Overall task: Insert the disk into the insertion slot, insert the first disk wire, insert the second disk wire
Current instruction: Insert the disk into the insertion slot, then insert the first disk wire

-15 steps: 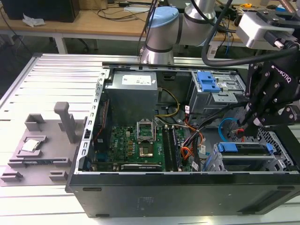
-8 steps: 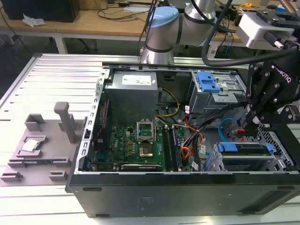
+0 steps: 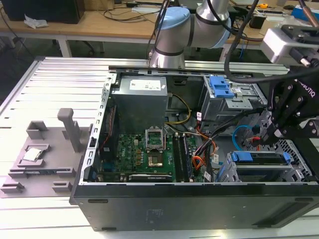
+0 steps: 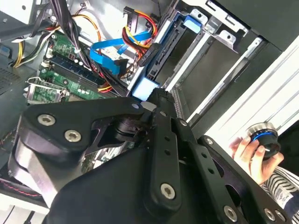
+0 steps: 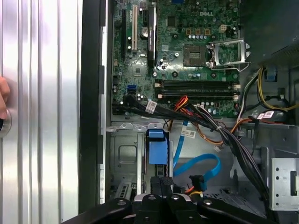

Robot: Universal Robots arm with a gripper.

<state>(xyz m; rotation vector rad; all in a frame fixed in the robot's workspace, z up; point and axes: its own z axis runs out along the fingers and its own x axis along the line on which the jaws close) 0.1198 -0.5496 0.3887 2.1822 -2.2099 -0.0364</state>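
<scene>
The disk's bright blue carrier point(image 3: 259, 157) lies in the insertion slot point(image 3: 279, 172), the low grey cage at the case's front corner on the exterior view's right. Both wrist views show the same blue carrier point(image 5: 156, 147) point(image 4: 144, 87) inside the cage point(image 5: 122, 156). My gripper point(image 3: 264, 139) point(image 5: 164, 183) point(image 4: 158, 93) hangs just over the carrier's end, fingers shut together with nothing seen between them. The light-blue second disk wire point(image 3: 241, 132) point(image 5: 201, 163) point(image 4: 108, 55) curls loose beside the cage. A black connector on red and orange wires point(image 5: 196, 180) lies close to my fingertips.
A taller grey cage with a blue latch point(image 3: 222, 89) stands behind the slot. Black and coloured wire bundles point(image 5: 219, 133) run across the motherboard point(image 3: 144, 154). A person's hand point(image 4: 250, 151) holds a knob outside the case. A grey fixture point(image 3: 45, 154) sits on the exterior view's left.
</scene>
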